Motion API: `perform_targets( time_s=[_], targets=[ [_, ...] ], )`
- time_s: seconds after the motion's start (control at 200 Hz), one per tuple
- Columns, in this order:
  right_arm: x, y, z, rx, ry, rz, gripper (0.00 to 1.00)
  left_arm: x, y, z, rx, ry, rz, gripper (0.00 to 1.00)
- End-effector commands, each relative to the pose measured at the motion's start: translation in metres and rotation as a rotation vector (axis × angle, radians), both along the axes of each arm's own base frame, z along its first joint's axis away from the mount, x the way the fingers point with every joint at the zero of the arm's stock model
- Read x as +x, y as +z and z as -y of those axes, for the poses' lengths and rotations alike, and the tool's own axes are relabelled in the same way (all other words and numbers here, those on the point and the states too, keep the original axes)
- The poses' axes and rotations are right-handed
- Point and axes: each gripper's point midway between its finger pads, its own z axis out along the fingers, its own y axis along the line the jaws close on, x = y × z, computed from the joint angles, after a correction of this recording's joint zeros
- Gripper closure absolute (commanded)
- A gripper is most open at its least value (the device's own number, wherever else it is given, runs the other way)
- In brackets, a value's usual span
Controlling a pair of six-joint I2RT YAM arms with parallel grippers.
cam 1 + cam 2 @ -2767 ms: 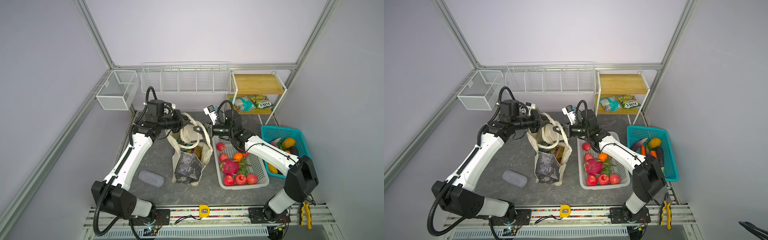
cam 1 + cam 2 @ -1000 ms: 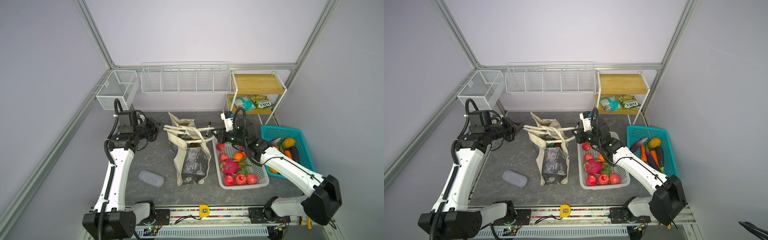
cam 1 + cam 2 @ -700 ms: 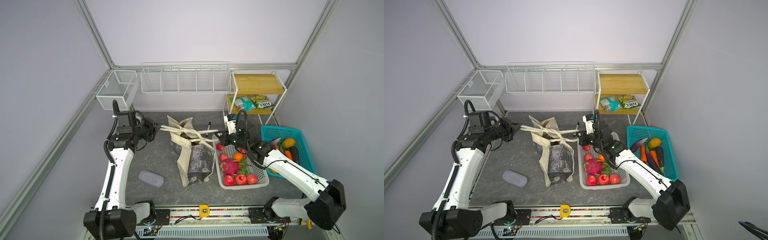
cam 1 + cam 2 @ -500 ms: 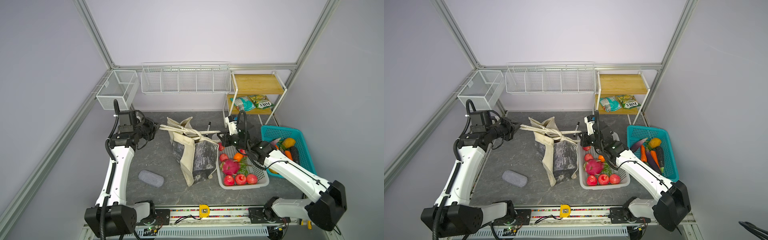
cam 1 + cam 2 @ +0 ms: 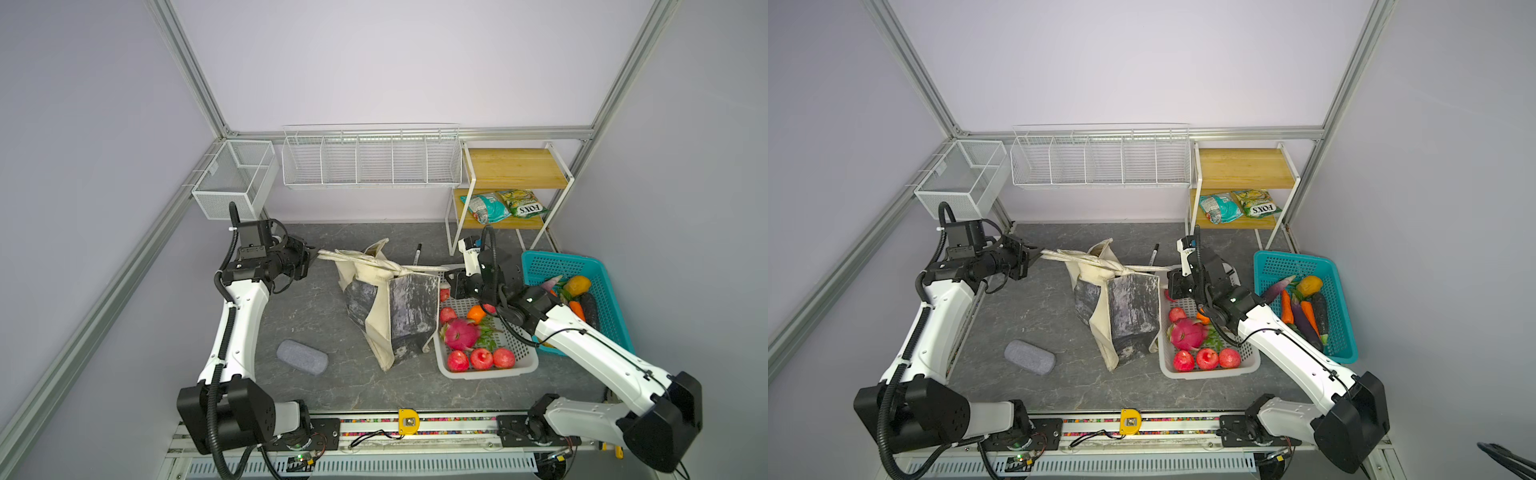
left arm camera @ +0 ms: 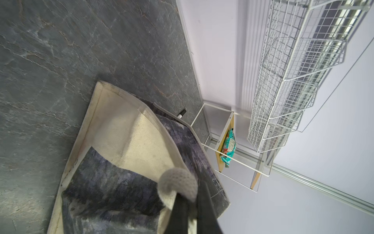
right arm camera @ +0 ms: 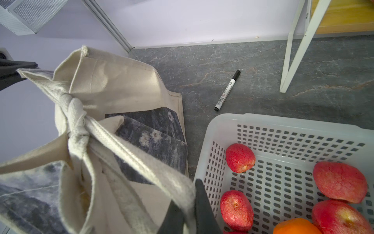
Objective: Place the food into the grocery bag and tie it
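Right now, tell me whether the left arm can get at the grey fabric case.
Probably not until it lets go: the left claw is shut on the taut handle of the grocery bag. Otherwise the way looks free; the grey case lies on the table beside that arm.

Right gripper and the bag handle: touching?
Touching. The right wrist view shows the right gripper shut on the handle, with the strap pinched between its fingers.

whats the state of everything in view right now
grocery bag: tilted, handles knotted and pulled taut
left gripper: shut on one handle
right gripper: shut on the other handle
white basket: holds red fruit, orange, dragon fruit
teal basket: holds vegetables
marker: lying flat on the table
grey case: lying flat, apart from the bag
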Motion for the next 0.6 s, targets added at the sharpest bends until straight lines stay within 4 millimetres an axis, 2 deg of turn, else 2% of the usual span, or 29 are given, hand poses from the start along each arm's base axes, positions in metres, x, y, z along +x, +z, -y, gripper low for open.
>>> perform_targets(
  time_s=[0.0, 0.205, 0.36, 0.495, 0.595],
  targets=[
    [-0.007, -0.039, 0.131, -0.349, -0.442, -0.079, 0.93, 0.041, 0.066, -0.163, 0.275, 0.567, 0.244, 1.0],
    [-0.019, -0.045, 0.143, -0.375, -0.469, -0.098, 0.93, 0.053, 0.08, -0.179, 0.291, 0.587, 0.274, 1.0],
    [-0.025, -0.042, 0.149, -0.381, -0.476, -0.1, 0.93, 0.059, 0.089, -0.192, 0.263, 0.599, 0.3, 1.0],
    [-0.029, -0.046, 0.148, -0.367, -0.473, -0.117, 0.93, 0.066, 0.099, -0.197, 0.27, 0.589, 0.324, 1.0],
    [-0.03, -0.045, 0.14, -0.306, -0.465, -0.126, 0.93, 0.074, 0.111, -0.196, 0.245, 0.576, 0.368, 1.0]
  ],
)
